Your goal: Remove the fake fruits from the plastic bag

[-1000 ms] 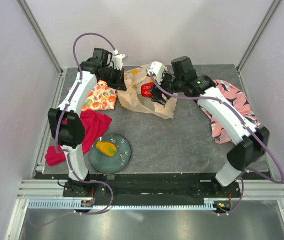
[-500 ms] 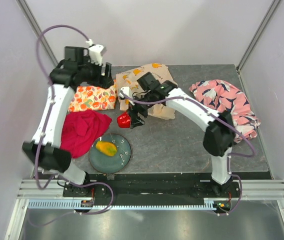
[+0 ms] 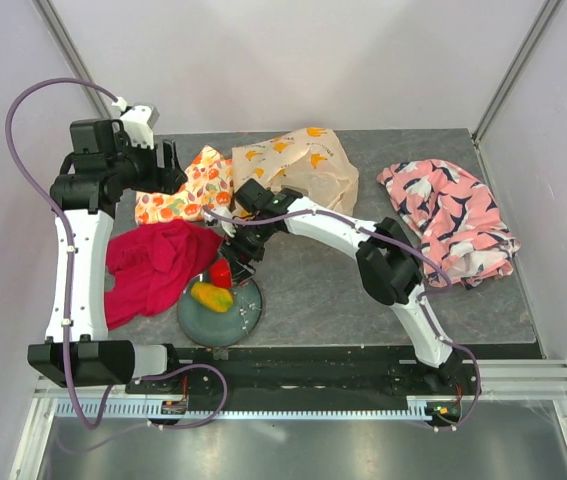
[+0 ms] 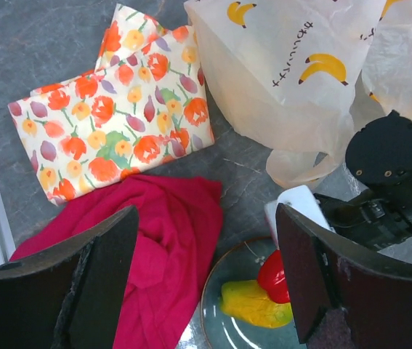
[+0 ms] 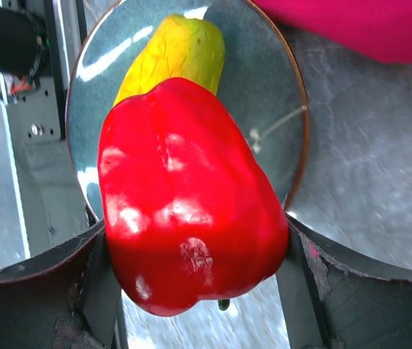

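Observation:
My right gripper [image 3: 225, 268] is shut on a glossy red pepper [image 5: 187, 225], holding it just above a dark teal plate [image 3: 247, 322]. A yellow mango [image 3: 210, 296] lies on that plate, right beside the pepper [image 3: 221, 273]. The cream plastic bag [image 3: 301, 162] printed with bananas lies crumpled at the back middle of the table. My left gripper [image 3: 167, 166] hangs open and empty at the back left, above the fruit-printed cloth. In the left wrist view the bag [image 4: 285, 69], the pepper [image 4: 272, 275] and the mango [image 4: 253, 305] all show below the open fingers.
An orange-and-white fruit-printed cloth [image 3: 185, 188] lies left of the bag, with a crimson cloth [image 3: 151, 268] in front of it beside the plate. A pink patterned cloth [image 3: 451, 215] is heaped at the right. The frame rails run along the table's edges.
My right arm swung the red pepper from the bag to above the plate. The left gripper let go of the bag, opened, and drew back to the left.

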You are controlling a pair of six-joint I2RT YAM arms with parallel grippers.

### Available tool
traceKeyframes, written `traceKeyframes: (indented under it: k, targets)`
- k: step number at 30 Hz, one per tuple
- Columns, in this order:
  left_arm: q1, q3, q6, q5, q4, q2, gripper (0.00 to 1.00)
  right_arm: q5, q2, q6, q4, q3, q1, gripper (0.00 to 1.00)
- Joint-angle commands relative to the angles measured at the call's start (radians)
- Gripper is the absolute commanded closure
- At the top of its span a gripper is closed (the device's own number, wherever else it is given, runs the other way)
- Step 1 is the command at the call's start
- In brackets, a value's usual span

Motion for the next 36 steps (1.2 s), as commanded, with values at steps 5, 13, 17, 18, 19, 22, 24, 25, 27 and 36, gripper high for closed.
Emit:
traceKeyframes:
  k: [5,13,17,18,19,22,24,25,27,36]
  targets:
    - [0.009,0.001,-0.012,0.069,0.007,-0.009,0.17,-0.010,0.078,0.157,0.113,0.030,0.027,0.33]
    - [0.008,0.000,-0.022,0.146,0.009,0.032,0.17,-0.010,0.005,0.142,0.094,0.050,0.027,0.02]
    - [0.008,-0.059,0.035,0.201,0.009,0.034,0.17,-0.022,-0.179,0.047,-0.028,0.028,-0.050,0.02]
    - [0.008,-0.075,0.053,0.222,0.009,0.020,0.17,-0.036,-0.207,0.027,-0.066,0.028,-0.070,0.02]
    - [0.006,-0.117,0.072,0.238,0.012,0.013,0.17,-0.069,-0.231,0.005,-0.108,0.030,-0.109,0.02]
    - [-0.006,-0.199,0.133,0.310,0.024,-0.029,0.17,-0.097,-0.337,-0.105,-0.254,0.005,-0.198,0.02]
    - [-0.050,-0.244,0.159,0.315,0.043,-0.056,0.16,-0.080,-0.421,-0.144,-0.257,-0.069,-0.242,0.02]
    - [-0.085,-0.255,0.165,0.305,0.062,-0.061,0.14,-0.060,-0.443,-0.154,-0.252,-0.096,-0.272,0.02]
    - [-0.167,-0.279,0.141,0.237,0.107,-0.069,0.01,0.006,-0.475,-0.170,-0.225,-0.153,-0.295,0.02]
    - [-0.300,-0.128,-0.020,0.252,0.161,0.127,0.01,0.539,-0.451,-0.030,-0.012,-0.292,-0.311,0.02]
